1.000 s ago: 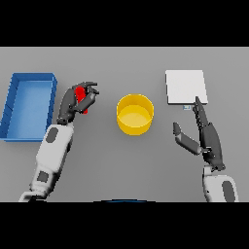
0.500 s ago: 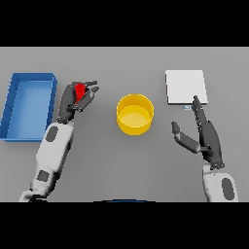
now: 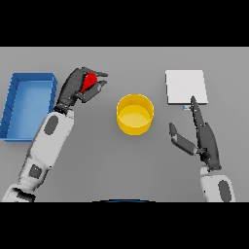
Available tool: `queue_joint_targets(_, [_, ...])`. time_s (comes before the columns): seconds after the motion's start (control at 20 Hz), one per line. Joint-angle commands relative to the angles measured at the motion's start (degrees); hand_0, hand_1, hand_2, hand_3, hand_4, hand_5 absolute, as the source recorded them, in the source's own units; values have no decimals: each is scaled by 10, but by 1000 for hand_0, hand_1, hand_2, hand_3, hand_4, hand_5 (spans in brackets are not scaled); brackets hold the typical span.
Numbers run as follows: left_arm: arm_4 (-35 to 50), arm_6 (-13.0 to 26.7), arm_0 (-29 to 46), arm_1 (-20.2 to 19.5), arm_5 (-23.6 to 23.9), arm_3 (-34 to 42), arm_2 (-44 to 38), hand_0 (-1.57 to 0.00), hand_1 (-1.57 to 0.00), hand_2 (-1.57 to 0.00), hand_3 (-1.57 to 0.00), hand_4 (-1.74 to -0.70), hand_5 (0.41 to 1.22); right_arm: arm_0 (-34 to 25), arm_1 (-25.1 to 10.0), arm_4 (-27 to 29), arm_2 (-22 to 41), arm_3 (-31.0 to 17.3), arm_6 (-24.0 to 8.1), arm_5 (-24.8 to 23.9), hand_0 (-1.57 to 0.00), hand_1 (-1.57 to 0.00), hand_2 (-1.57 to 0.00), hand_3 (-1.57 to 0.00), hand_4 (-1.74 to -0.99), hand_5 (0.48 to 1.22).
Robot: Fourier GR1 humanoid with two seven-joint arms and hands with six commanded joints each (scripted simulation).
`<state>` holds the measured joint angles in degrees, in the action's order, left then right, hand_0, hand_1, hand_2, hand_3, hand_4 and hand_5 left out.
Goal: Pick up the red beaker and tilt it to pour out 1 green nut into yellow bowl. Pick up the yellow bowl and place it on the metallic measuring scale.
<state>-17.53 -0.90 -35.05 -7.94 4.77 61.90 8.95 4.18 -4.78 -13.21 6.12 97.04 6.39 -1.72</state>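
Already the left hand has its fingers and thumb curled round the red beaker, which shows only as a red patch between them; it seems clear of the table, though that cannot be told for sure from this view. It sits left of the yellow bowl and apart from it, with the blue tray just beside the forearm on the other side. The grip looks like a side wrap, which would let the wrist roll the beaker mouth toward the bowl; the green nut is not visible, presumably hidden inside. The bowl stands upright in the middle of the table, empty as far as can be seen, so the pour has not yet happened. The right hand hangs open, fingers straight and thumb spread, its fingertips near the front edge of the scale, the pale square plate to the right of the bowl. That waiting pose probably suits the second half: it stands right of the bowl, in front of the scale, ready to take the bowl once the nut is in.
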Motion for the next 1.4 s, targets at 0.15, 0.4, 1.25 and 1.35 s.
queue_joint_targets(0.15, [-25,21,-1,-15,-11,15,41,-1563,-1563,-1563,-1563,-1733,1114,6,-4,2,-1,11,-8,2,1,1,1,1,-1243,705])
queue_joint_targets(0.4, [-124,56,-42,-49,-17,8,134,-1568,-1568,-1568,-1568,-1738,1123,7,-1,-1,3,7,-8,4,1,1,1,1,-1260,719])
queue_joint_targets(1.25, [-345,3,-293,-69,-191,-159,423,-1571,-1571,-1571,-1571,-1709,1218,13,17,6,0,8,-5,-7,1,1,1,1,-1198,650])
queue_joint_targets(1.35, [-363,4,-314,-63,-204,-176,452,-1571,-1571,-1571,-1571,-1720,1219,4,10,0,-4,1,-6,-11,1,1,1,1,-1195,647])
